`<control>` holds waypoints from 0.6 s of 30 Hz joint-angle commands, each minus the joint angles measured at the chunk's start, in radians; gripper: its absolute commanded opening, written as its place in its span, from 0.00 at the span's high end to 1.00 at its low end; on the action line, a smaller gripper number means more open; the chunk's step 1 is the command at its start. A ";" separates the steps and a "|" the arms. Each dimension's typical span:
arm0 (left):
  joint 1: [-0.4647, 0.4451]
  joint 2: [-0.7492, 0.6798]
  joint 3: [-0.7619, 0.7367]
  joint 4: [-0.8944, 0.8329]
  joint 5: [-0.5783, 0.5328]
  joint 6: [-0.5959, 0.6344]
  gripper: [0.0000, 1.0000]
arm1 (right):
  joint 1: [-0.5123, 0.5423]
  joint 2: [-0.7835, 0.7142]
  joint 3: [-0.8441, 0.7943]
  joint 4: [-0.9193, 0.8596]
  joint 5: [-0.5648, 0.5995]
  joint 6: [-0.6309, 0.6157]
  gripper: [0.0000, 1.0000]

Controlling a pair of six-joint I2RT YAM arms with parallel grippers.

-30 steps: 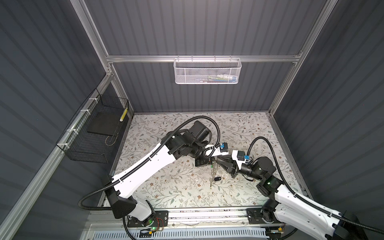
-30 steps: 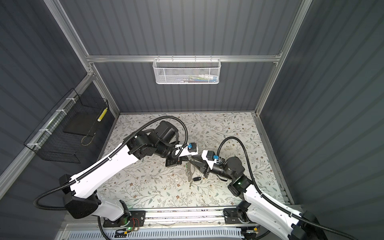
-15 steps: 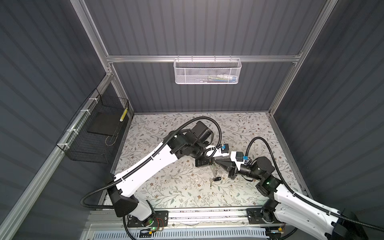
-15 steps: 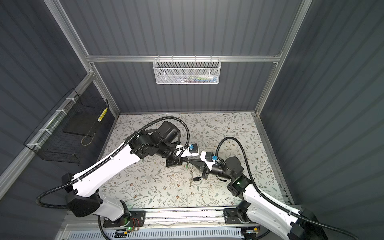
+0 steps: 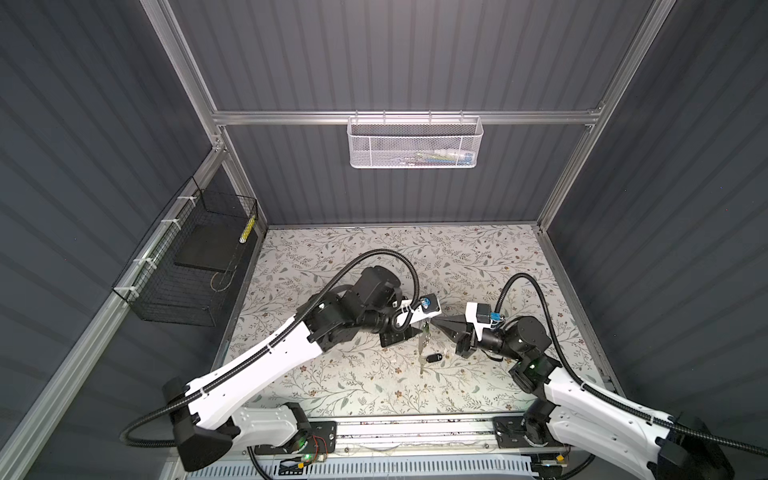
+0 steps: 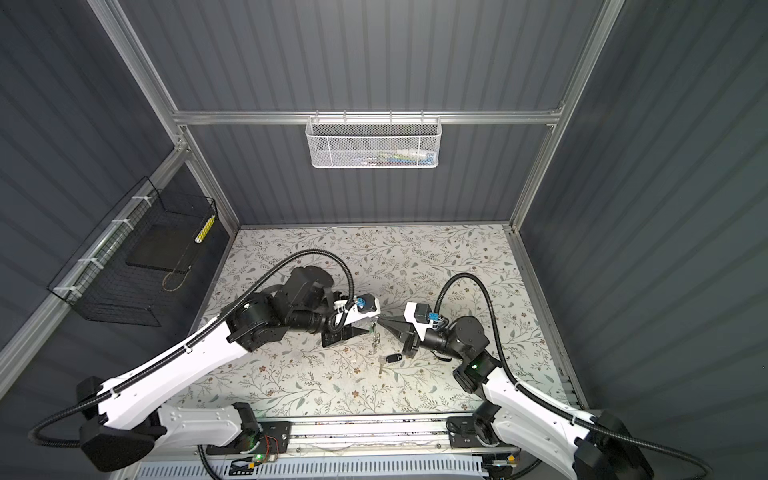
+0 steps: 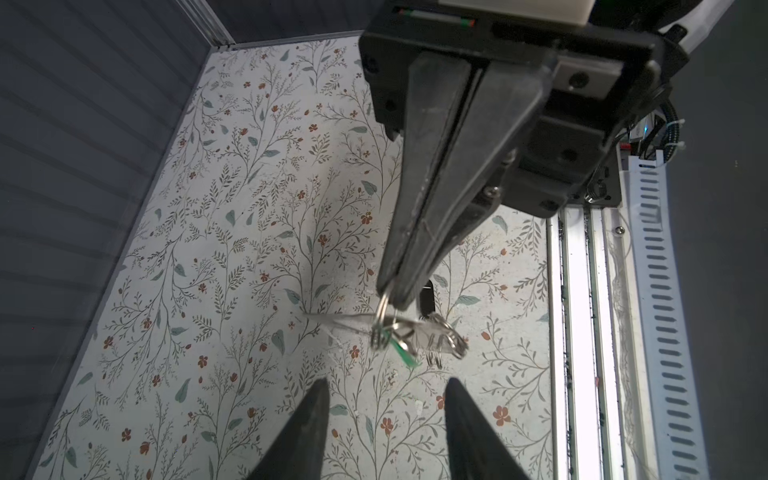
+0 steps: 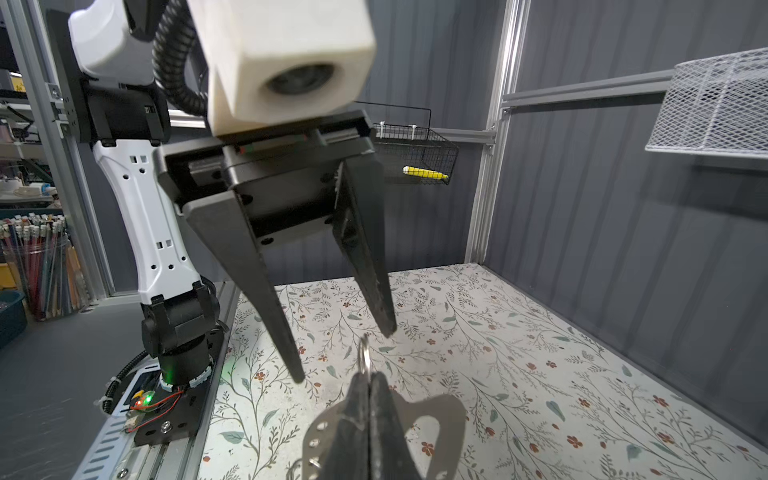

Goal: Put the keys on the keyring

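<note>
Keyring (image 8: 449, 409) above table (image 5: 332, 374), between left fingers (image 8: 257, 282) and right fingers (image 5: 449, 325); key (image 5: 434, 358) on table just before it.

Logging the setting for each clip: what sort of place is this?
Likely a robot test cell: grey panel walls on an aluminium frame, left arm and right arm on a base rail, floral mat as work surface.

No legible text, labels, brands or numbers.
Nothing can be read on the white mesh basket (image 5: 414, 143), and its contents are too small to be made out. The yellow item (image 8: 424, 173) in the black wire basket (image 5: 187, 266) is too blurred for any print to be told. The black tag (image 5: 434, 357) lying on the mat (image 5: 332, 374) is too small in both top views.
</note>
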 commanded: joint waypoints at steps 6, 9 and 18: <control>-0.007 -0.043 -0.131 0.194 0.044 -0.107 0.60 | 0.002 0.013 -0.011 0.143 -0.031 0.051 1.00; -0.006 -0.040 -0.160 0.222 0.061 -0.119 0.61 | 0.001 0.013 -0.013 0.154 -0.038 0.055 1.00; -0.005 -0.028 -0.193 0.296 0.115 -0.127 0.65 | 0.002 0.011 -0.017 0.172 -0.039 0.064 1.00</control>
